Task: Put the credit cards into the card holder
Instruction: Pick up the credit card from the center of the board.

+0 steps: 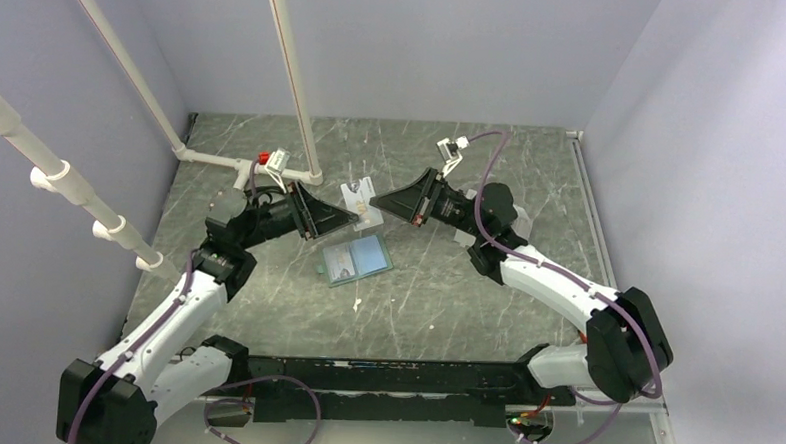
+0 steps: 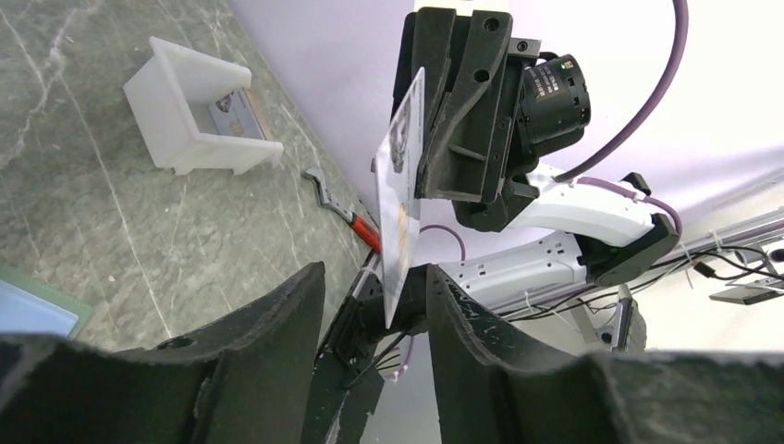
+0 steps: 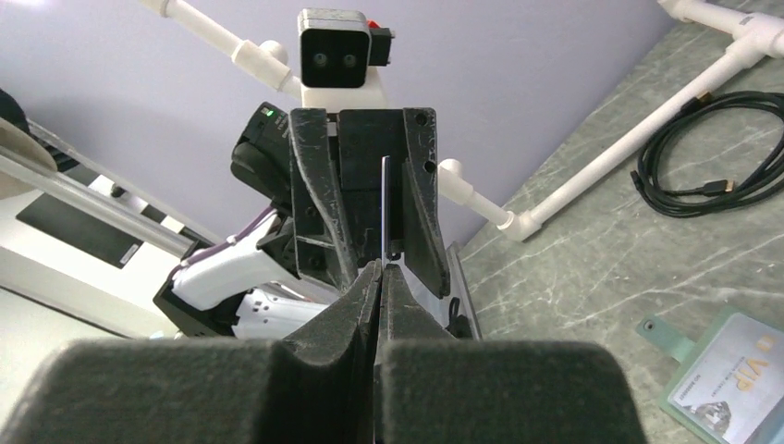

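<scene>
Handover step, in the air just beyond the unfolded wallet (image 1: pixel 357 259). The right claw (image 3: pixel 381 273) is clamped on the whitish card (image 2: pixel 400 199). The left claw (image 2: pixel 376 276) has its jaws apart around the card's edge, gripping nothing. Next, the left likely must pinch before the right releases.

A: Shut in by walls (image 1: pixel 426 53) at the back and on both sides; barred at the back left by slanting white pipes (image 1: pixel 287 77).
B: Blocked in the middle by left pincer (image 1: pixel 351 218) and right pincer (image 1: pixel 376 203), tip to tip, pale card (image 1: pixel 358 192) between.
A: Nearer and lower, occupied by the card holder (image 1: pixel 358 259) lying open.
B: Passable in front and to its right over bare surface (image 1: pixel 445 304); hemmed by the white bin (image 2: pixel 199 111) near the right arm (image 1: pixel 547 279).
</scene>
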Action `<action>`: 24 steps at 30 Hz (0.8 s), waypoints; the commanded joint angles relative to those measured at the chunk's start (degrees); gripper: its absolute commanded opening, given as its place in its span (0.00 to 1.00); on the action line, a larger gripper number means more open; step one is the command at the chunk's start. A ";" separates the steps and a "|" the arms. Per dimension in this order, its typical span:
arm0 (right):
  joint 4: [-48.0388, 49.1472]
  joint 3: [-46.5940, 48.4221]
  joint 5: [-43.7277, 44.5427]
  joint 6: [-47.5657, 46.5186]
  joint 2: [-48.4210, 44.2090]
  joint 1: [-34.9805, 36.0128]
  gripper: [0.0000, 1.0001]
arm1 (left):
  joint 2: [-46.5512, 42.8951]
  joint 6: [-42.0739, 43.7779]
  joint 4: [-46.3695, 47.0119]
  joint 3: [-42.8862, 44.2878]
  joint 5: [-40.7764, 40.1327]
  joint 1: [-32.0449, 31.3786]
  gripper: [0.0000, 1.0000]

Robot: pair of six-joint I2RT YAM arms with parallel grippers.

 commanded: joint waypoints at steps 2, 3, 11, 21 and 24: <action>4.33 -0.08 -0.71 -0.42 -0.71 0.67 0.00 | -1.09 -0.25 2.40 0.66 -0.62 0.13 0.37; 2.17 0.12 0.04 -2.45 -1.08 0.63 0.00 | -1.28 0.65 0.57 0.96 -1.05 0.13 0.30; -40.89 8.87 13.10 -29.90 0.97 0.66 0.66 | 1.82 20.46 -39.39 10.31 -5.22 3.01 0.00; -43.05 19.84 -1.84 -31.77 27.77 0.85 0.27 | 17.67 31.06 -52.88 11.28 4.71 11.20 0.00; -44.79 21.41 0.72 -33.74 31.14 0.85 0.21 | 21.52 30.14 -48.09 9.27 7.27 11.11 0.00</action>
